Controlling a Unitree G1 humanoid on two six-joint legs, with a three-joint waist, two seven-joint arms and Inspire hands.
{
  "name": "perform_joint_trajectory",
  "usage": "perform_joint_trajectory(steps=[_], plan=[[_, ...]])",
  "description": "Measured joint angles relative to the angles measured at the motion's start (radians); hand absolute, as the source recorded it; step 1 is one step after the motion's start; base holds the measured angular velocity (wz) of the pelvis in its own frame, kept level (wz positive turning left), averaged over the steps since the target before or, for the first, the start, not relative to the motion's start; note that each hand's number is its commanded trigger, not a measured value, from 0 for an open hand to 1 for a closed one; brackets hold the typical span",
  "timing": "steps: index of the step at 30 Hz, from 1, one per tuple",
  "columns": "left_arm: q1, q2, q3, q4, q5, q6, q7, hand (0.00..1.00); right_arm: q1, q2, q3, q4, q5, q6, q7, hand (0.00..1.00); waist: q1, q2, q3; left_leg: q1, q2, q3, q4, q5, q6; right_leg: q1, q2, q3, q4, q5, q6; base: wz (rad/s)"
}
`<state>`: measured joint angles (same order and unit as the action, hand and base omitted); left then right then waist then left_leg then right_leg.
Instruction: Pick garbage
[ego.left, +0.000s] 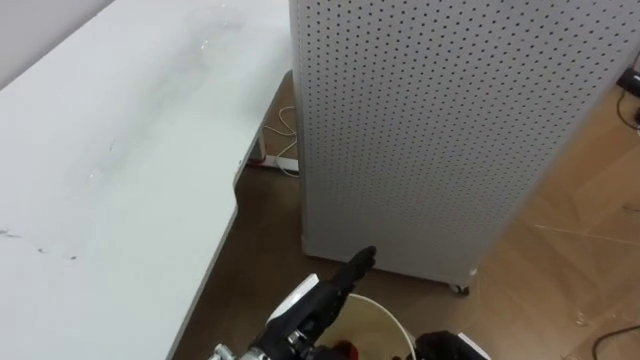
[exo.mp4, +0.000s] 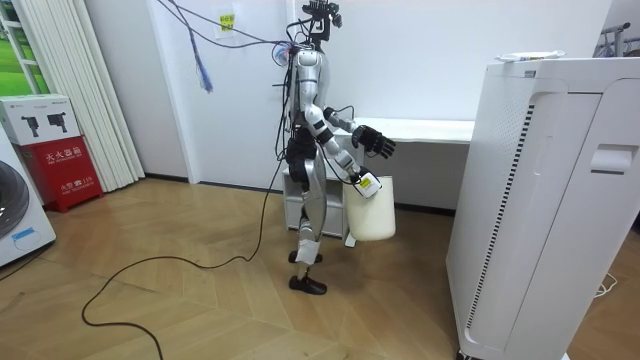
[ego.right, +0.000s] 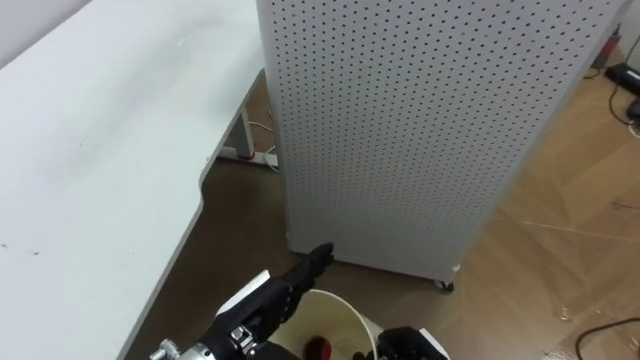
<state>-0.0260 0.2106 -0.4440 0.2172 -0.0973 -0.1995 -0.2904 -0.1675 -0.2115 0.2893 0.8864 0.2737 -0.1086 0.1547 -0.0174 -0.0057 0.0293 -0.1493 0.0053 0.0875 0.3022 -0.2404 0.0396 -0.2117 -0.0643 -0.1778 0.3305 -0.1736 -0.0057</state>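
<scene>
White plastic bucket (ego.left: 388, 312) low in the eye views, cropped by the bottom edge: just an arc of its round rim and a slice of the inside on show. Inside it, small red piece of garbage (ego.right: 317, 347), right at the bottom edge and mostly cut off. Shape hard to make out, so neither its long axis nor its heading can be read.

Left hand (ego.left: 322, 293) in from the lower edge, black fingers (ego.left: 358, 262) straightened and holding nothing. Stretched over the near side of the rim, pointing up the view toward the foot of the tall pale-grey perforated cabinet (ego.left: 450, 130). Cabinet on small casters on the brown wooden floor (ego.left: 580, 250), its top out of frame.

Dark shape of the right hand (ego.left: 445, 346) at the right side of the bucket, nearly all cropped; grip not readable.

Broad white tabletop (ego.left: 110, 180) along the left, both ends cut off. Under its edge a white cable (ego.left: 285, 128) on the floor, partly hidden.

Seen from the room view: standing upright on the wooden floor left of the tabletop by the wall and the cabinet, facing the room view's right. Bucket upright, mouth up, hanging clear of the floor beside the thigh at the lowered right hand. Left hand raised before the chest, spread. Contents of the bucket hidden there by its wall.
</scene>
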Motion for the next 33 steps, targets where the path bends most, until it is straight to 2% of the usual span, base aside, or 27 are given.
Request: perform_joint_trajectory(steps=[6,10,14,17,19,20,21,23,26,29,33], plan=[[0.0,0.002,0.02,-0.004,0.001,0.004,0.004,0.0,0.001,-0.001,0.0,-0.013,0.001,0.0,-0.005,1.0,-0.005,-0.003,0.0008,0.019,0.002,0.017,-0.003,0.0,0.0,0.003,0.001,0.018,0.013,0.0,0.0,-0.1],[0.0,0.003,0.061,-0.052,-0.003,0.005,0.015,0.0,0.015,-0.013,0.0,-0.053,0.01,0.0,-0.024,1.0,-0.007,-0.004,0.0006,0.029,0.005,0.018,0.01,0.0,0.0,0.02,0.004,0.017,0.011,0.0,0.0,-0.01],[0.001,0.001,0.111,-0.095,-0.008,0.004,0.051,0.0,0.029,-0.02,-0.003,-0.067,0.031,0.0,-0.024,1.0,0.006,-0.004,0.0001,0.059,0.008,0.02,0.013,-0.001,-0.001,0.039,0.009,0.02,0.015,-0.003,-0.004,-0.08],[0.002,-0.008,0.161,-0.141,-0.008,0.004,0.089,0.0,0.057,-0.021,-0.006,-0.109,0.022,0.0,-0.033,1.0,0.035,-0.004,-0.001,0.083,0.013,0.02,0.011,-0.005,-0.009,0.038,0.023,0.051,0.013,-0.003,-0.012,-0.39],[0.016,-0.031,0.218,-0.179,0.011,0.003,0.12,0.0,0.073,-0.019,-0.008,-0.121,-0.006,-0.001,-0.03,1.0,0.059,-0.006,-0.0032,0.111,0.013,0.017,-0.004,-0.008,-0.014,0.038,0.043,0.106,0.018,0.004,-0.017,-0.65],[0.03,-0.042,0.245,-0.2,0.013,0.002,0.137,0.0,0.077,-0.019,-0.008,-0.122,-0.008,-0.001,-0.022,1.0,0.059,-0.005,-0.0051,0.119,0.013,0.016,-0.005,-0.01,-0.016,0.038,0.05,0.124,0.017,0.008,-0.019,-0.61],[0.034,-0.043,0.252,-0.208,0.014,0.001,0.147,0.0,0.08,-0.019,-0.008,-0.122,-0.007,-0.001,-0.019,1.0,0.058,-0.006,-0.0058,0.123,0.013,0.012,-0.007,-0.01,-0.017,0.039,0.051,0.125,0.017,0.011,-0.021,-0.44],[0.035,-0.041,0.261,-0.227,0.014,-0.001,0.176,0.0,0.095,-0.021,-0.011,-0.127,-0.005,-0.001,-0.021,1.0,0.046,-0.008,-0.0148,0.126,0.012,-0.006,-0.012,-0.01,-0.017,0.039,0.058,0.144,0.014,0.019,-0.022,-0.24],[0.034,-0.042,0.261,-0.266,0.027,-0.003,0.218,0.0,0.116,-0.022,-0.034,-0.152,-0.005,-0.001,-0.032,1.0,0.036,-0.007,-0.0174,0.125,0.011,-0.007,-0.014,-0.01,-0.017,0.037,0.06,0.152,0.013,0.025,-0.02,-0.15],[0.034,-0.035,0.264,-0.284,0.027,-0.027,0.274,0.0,0.138,-0.027,-0.046,-0.178,-0.002,-0.001,-0.048,1.0,0.027,0.0,-0.0229,0.141,0.0,-0.009,-0.021,-0.01,-0.017,0.038,0.066,0.182,0.014,0.029,-0.016,-0.22],[0.026,-0.034,0.264,-0.292,0.027,-0.028,0.323,0.0,0.16,-0.026,-0.047,-0.214,0.0,-0.001,-0.054,1.0,0.015,0.004,-0.0253,0.15,-0.007,-0.007,-0.03,-0.009,-0.016,0.032,0.068,0.204,0.019,0.032,-0.012,-0.19]])
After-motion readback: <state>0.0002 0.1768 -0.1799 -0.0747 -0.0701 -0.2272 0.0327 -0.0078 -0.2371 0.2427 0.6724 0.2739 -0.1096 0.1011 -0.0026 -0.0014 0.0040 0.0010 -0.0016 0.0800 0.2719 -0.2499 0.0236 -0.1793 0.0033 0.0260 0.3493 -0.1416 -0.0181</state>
